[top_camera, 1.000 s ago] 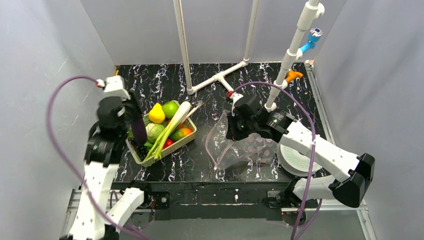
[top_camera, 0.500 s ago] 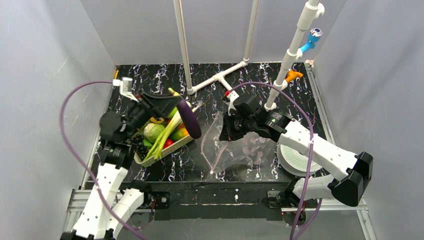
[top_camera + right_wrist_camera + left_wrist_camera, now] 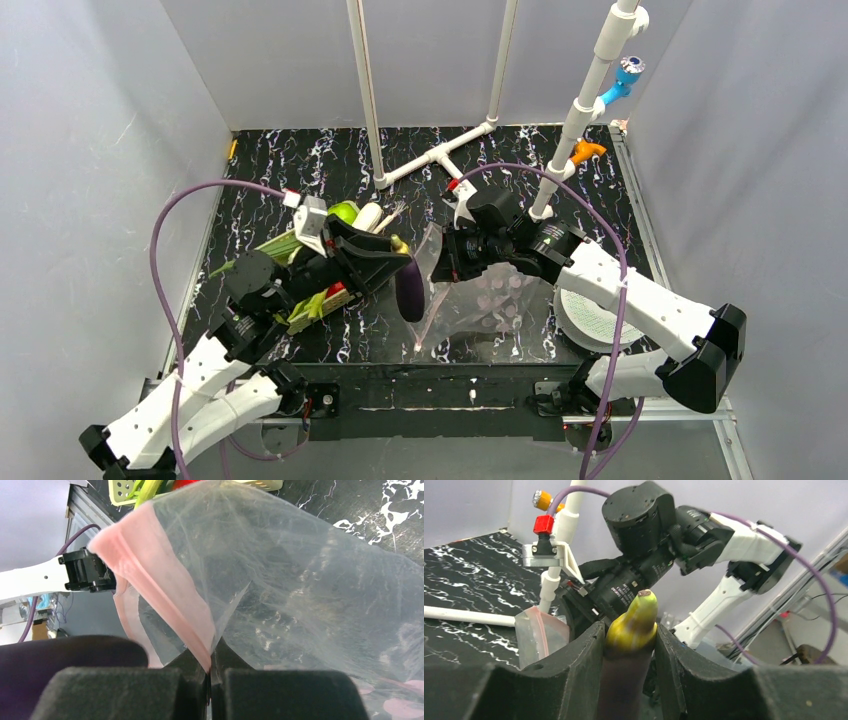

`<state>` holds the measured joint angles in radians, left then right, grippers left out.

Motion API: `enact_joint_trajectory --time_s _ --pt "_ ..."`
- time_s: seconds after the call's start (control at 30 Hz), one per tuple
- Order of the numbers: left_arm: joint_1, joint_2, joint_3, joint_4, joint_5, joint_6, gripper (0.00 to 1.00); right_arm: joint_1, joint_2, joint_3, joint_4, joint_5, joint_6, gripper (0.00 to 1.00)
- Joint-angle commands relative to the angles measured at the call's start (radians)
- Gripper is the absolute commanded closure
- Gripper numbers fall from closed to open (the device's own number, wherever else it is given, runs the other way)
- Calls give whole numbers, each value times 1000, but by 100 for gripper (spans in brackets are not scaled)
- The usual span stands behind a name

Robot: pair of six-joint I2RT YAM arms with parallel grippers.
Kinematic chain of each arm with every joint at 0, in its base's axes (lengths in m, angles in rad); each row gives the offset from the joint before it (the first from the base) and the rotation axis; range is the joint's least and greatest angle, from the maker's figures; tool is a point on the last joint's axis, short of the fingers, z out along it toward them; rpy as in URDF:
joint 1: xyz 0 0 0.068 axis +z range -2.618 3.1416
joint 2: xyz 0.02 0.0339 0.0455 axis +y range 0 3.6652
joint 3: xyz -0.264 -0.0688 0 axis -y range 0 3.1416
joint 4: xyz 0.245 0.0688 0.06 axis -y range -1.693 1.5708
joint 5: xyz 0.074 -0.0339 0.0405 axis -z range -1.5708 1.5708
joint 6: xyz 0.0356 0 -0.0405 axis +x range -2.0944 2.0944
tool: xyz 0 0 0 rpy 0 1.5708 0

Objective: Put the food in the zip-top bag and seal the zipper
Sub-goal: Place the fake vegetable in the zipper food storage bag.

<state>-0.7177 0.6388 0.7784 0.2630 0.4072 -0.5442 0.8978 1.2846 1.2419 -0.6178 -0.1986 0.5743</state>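
Note:
My left gripper (image 3: 392,262) is shut on a dark purple eggplant (image 3: 410,293) with a yellow-green stem end (image 3: 633,625), and holds it in the air just left of the bag's mouth. My right gripper (image 3: 445,258) is shut on the pinkish zipper strip (image 3: 167,600) of the clear zip-top bag (image 3: 495,295), lifting the mouth edge off the table while the rest of the bag lies flat. The other food, a green apple (image 3: 343,212) and a white-green leek (image 3: 367,217) among it, stays in the woven basket (image 3: 300,310), mostly hidden under my left arm.
A white PVC pipe frame (image 3: 432,156) stands at the back middle, with a taller post (image 3: 585,95) at the back right. A white round plate (image 3: 590,318) lies under my right arm. Grey walls close both sides.
My left arm has carried the eggplant from above the basket rightward to the bag's mouth. My right gripper has kept hold of the bag's edge, shifting slightly.

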Motion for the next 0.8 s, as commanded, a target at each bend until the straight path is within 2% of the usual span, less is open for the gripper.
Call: enact_joint_trajectory --time_s 0.0,0.23,0.37,0.63,0.77 --pt "-64 35 12 0 -99 185 100 -3 -20 20 61 -45 17 99" --pt "-74 69 -38 61 -178 235 100 -3 -18 27 71 -59 24 99" --pt "-74 77 -59 70 -179 231 100 -9 -30 16 97 -77 42 99" --pt "-73 59 -110 138 -180 141 100 -80 -46 -48 243 -206 167 99" --pt "-74 80 -99 118 -156 97 100 -100 -50 -54 255 -197 191 99"
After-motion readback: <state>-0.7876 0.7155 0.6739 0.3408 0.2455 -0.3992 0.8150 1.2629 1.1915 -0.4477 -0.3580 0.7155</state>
